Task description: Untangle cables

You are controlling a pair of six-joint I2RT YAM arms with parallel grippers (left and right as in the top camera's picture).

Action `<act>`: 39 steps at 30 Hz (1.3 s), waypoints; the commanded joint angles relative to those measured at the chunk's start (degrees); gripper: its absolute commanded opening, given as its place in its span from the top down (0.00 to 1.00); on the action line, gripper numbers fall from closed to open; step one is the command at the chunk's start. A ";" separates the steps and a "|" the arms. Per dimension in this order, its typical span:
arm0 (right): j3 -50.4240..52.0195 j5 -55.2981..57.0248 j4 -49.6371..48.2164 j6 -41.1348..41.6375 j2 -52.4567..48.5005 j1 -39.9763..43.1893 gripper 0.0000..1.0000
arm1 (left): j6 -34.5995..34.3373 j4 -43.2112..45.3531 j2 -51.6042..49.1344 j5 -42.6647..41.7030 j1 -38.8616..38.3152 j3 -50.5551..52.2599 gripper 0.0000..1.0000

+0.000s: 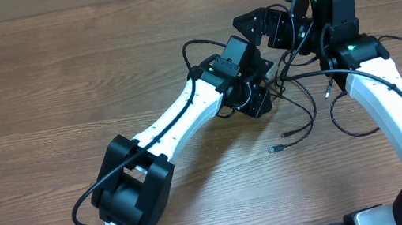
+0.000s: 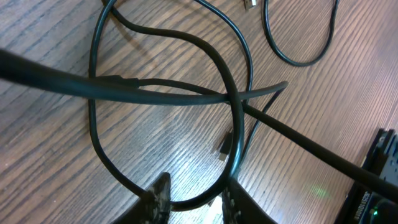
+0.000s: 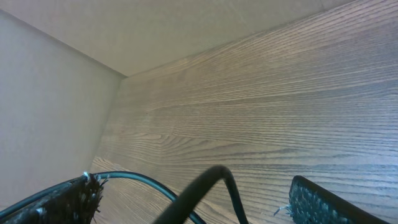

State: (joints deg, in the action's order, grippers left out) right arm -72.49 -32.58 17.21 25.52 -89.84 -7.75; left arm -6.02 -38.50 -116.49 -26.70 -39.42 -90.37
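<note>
The thin black flexible cables [image 1: 311, 105] lie looped and crossed on and above the wooden tabletop [image 1: 38, 89] between the arms. They look light and limp, so pulling one will likely drag its neighbours, and a free stretch of loop seems the best hold. The left gripper [image 2: 194, 196] straddles one loop, not yet clamped. The right gripper [image 3: 193, 186] gapes wide, gripping nothing.

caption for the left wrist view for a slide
Open left gripper straddling the bottom of a black cable loop above the wooden table.
</note>
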 commanded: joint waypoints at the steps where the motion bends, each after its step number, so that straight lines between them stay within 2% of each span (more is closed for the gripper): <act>1: 0.11 0.37 -0.17 0.24 0.04 0.00 0.05 | -0.17 0.22 -0.50 0.31 -0.35 -0.11 0.92; 2: 0.11 0.35 -0.15 0.22 0.02 0.00 0.05 | -0.17 0.17 -0.50 0.31 -0.35 -0.11 0.96; 8: 0.11 1.90 1.29 0.20 0.02 0.07 0.05 | 0.24 -1.14 1.07 0.37 1.49 -0.17 0.96; 11: 0.11 8.00 5.14 0.17 0.04 0.50 0.05 | 0.26 -3.58 4.26 3.02 4.13 -0.17 0.96; 17: 0.11 22.73 15.06 0.24 0.02 3.93 0.05 | 1.84 -10.73 13.68 14.19 11.37 -0.17 0.96; 20: 0.11 25.92 18.56 0.24 0.02 6.99 0.08 | 1.75 -12.92 17.84 15.26 16.02 -0.17 0.96; 25: 0.11 26.12 22.01 0.28 0.04 13.77 0.09 | 1.05 -14.21 22.53 11.58 25.09 -0.17 0.96; 31: 0.11 25.94 24.92 0.24 0.02 18.18 0.09 | 0.33 -13.70 23.37 2.12 32.24 -0.17 0.96; 33: 0.11 23.61 24.92 0.02 0.04 18.32 0.08 | 0.13 -13.20 23.26 -4.87 32.76 -0.17 0.96; 36: 0.11 14.01 24.28 -4.28 0.04 17.66 0.05 | 3.45 -11.58 23.28 -14.34 31.67 -0.17 0.96; 39: 0.11 6.38 24.28 -9.79 0.02 16.17 0.02 | 4.81 -9.35 23.28 -16.61 29.20 -0.17 0.96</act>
State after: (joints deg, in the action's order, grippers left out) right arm -72.42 -16.49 41.69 21.76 -89.86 9.91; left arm -4.23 -49.21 -93.86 -33.89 -7.62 -90.37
